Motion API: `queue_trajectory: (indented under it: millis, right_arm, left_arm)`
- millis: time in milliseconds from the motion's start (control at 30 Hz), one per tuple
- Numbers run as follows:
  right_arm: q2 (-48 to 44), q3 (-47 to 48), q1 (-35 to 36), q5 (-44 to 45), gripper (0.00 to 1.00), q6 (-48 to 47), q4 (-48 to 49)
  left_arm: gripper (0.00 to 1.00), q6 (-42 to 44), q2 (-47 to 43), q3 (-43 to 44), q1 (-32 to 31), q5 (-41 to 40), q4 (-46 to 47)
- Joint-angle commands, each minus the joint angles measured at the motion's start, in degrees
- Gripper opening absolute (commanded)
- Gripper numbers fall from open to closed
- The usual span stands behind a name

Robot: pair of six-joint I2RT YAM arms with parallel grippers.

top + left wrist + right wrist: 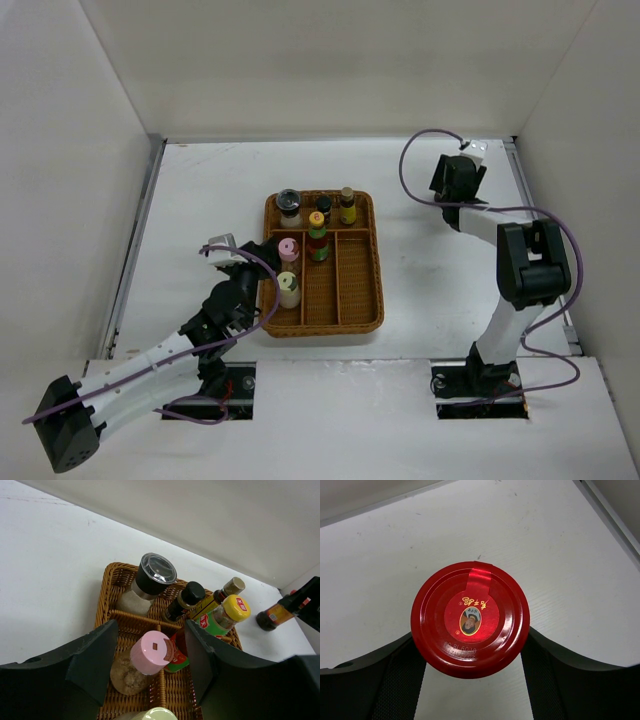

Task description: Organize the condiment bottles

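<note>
The pink-capped bottle (150, 652) stands in the wicker tray's left compartment, between the spread fingers of my open left gripper (149, 666), not touched. It also shows in the top view (288, 249), with the left gripper (268, 256) at the tray's left rim. A pale-yellow-capped bottle (288, 288) stands nearer. The grey-lidded jar (149, 579), two slim dark bottles (184, 600) and the yellow-capped green-red bottle (225, 615) stand at the tray's far end. My right gripper (470, 680) is shut on the red-lidded dark jar (470, 620), over the table at back right (457, 185).
The brown wicker divided tray (362, 300) lies mid-table; its right long compartment holds nothing. White walls enclose the table on three sides, with a metal rail (135, 250) along the left edge. The right arm's purple cable (410, 165) loops to the right of the tray.
</note>
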Motion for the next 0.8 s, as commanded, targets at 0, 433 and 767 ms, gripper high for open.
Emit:
queue_trajectory:
  millis: [0,433,767]
  right_arm:
    - [-4.94,-1.44,1.36,1.87,0.57,-0.26,6.64]
    - [-22.52,-9.17,9.97,1.95,0.56,2.20,4.89]
    - [-40.18,-12.16,26.65,1.95,0.56,1.41,-6.88]
  left_arm:
    - [0.54,0.12,-0.63,1.69,-0.08,0.40,1.47]
    - [0.54,1.17,-3.36,2.57,-0.43,-0.22,0.68]
    - [0.54,1.17,-2.92,3.27,-0.52,0.13,0.50]
